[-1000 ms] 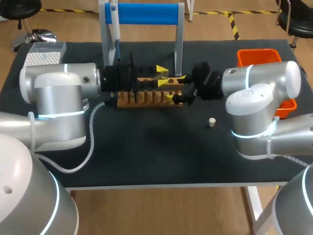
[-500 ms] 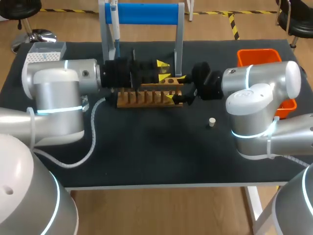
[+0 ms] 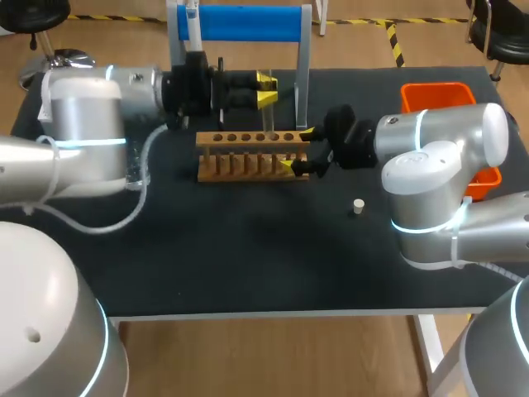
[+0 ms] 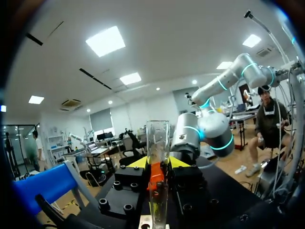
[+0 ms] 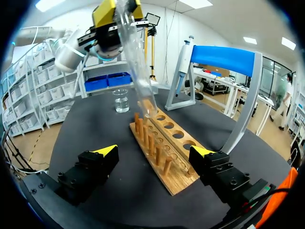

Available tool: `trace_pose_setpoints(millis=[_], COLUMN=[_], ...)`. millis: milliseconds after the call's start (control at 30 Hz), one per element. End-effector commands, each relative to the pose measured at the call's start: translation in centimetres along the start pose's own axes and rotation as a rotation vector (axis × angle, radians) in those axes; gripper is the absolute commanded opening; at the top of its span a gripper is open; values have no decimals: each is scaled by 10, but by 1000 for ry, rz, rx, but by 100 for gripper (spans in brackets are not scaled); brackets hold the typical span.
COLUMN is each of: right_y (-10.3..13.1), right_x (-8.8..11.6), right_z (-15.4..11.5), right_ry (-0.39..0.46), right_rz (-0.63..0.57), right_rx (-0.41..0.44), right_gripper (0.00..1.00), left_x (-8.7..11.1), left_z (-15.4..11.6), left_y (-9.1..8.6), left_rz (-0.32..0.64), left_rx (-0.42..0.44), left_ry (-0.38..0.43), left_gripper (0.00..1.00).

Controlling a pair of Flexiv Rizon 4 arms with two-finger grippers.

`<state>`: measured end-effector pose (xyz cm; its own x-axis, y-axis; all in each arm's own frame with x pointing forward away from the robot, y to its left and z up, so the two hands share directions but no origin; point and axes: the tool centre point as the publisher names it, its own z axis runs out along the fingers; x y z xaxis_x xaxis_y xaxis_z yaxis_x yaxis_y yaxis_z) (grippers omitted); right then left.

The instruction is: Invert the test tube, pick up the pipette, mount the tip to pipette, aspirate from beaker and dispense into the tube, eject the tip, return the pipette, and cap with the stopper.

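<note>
The left tool [image 3: 266,88] pinches the tube [image 5: 136,71] between its yellow tips and holds it above the rack [image 3: 240,161], which lies near the middle of the counter's far edge. Seen from the right wrist, the tube is tilted, with its lower end over the rack's holes. The right tool [image 3: 297,149] is spread astride the rack's right end. The stopper [image 3: 358,206] lies alone toward the right edge.

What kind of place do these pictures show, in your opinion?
Probably a chemistry-style workbench for robot practice: a wooden tube rack, a glass test tube, a beaker and a pipette on a blue stand.
</note>
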<state>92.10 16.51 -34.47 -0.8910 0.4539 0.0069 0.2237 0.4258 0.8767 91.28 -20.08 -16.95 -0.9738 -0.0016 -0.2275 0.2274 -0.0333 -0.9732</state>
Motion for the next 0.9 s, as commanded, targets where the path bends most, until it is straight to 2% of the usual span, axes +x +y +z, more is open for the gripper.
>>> trace_pose_setpoints(millis=[33,200,433,800,900], right_y=[-1,-1,-1,-1,-1], right_x=[0,0,0,0,0], right_z=[0,0,0,0,0], right_ry=[-2,-2,-2,-2,-2], right_rz=[0,0,0,0,0], right_rx=[-2,-2,-2,-2,-2], right_gripper=[100,100,100,100,100], left_x=[-5,-8,-10,-23,-25], left_z=[-1,1,1,4,3], left_y=[-10,-9,3,15,12], left_rz=[-22,-63,-126,-182,-160], left_rx=[-31,-36,-23,-44,-39], left_ry=[39,13,-70,-101,-111], left_gripper=[0,0,0,0,0])
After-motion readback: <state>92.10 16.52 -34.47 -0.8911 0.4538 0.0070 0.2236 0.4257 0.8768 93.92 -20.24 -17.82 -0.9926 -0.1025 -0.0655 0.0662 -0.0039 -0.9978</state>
